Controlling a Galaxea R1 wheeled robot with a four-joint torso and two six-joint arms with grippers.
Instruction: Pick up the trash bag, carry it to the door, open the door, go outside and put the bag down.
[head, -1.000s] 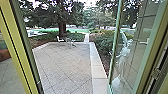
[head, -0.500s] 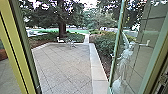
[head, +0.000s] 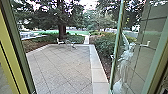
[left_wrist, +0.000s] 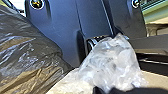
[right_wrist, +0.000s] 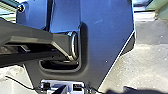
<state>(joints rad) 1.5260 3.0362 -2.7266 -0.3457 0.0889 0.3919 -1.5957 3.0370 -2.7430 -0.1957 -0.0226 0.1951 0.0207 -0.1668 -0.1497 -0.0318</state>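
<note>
Doorway frame (head: 12, 60) (landmark): bordering the opening through which the robot is facing outward.
Trash bag (left_wrist: 22, 50): showing near the doorway frame, beside the robot's base; judging by this nearness, pickup and carrying to the door are standing as done.
Glass door (head: 140, 62): standing open at the doorway frame's right side, so the opening step is reading as complete.
Paved yard (head: 62, 65): extending beyond the doorway frame, with a pale kerb (head: 100, 75) running along its right side; going fully outside and setting the bag down are apparently remaining.
Trash bag contents: brownish matter is showing through the dark, creased film; its kind is escaping identification.
Clear plastic (left_wrist: 112, 62): bulging beside the dark film, near the doorway frame, and apparently enclosing whitish, crumpled matter; whether it is forming a second bag, one cannot tell.
Left claw: probably bearing the load, by inference; whether it is gripping, one cannot tell.
Right claw: whether it is standing wide or narrow, one cannot tell.
White chair (head: 58, 41): standing well beyond the doorway frame, near the yard's far edge, with a tree trunk (head: 62, 27) rising behind.
</note>
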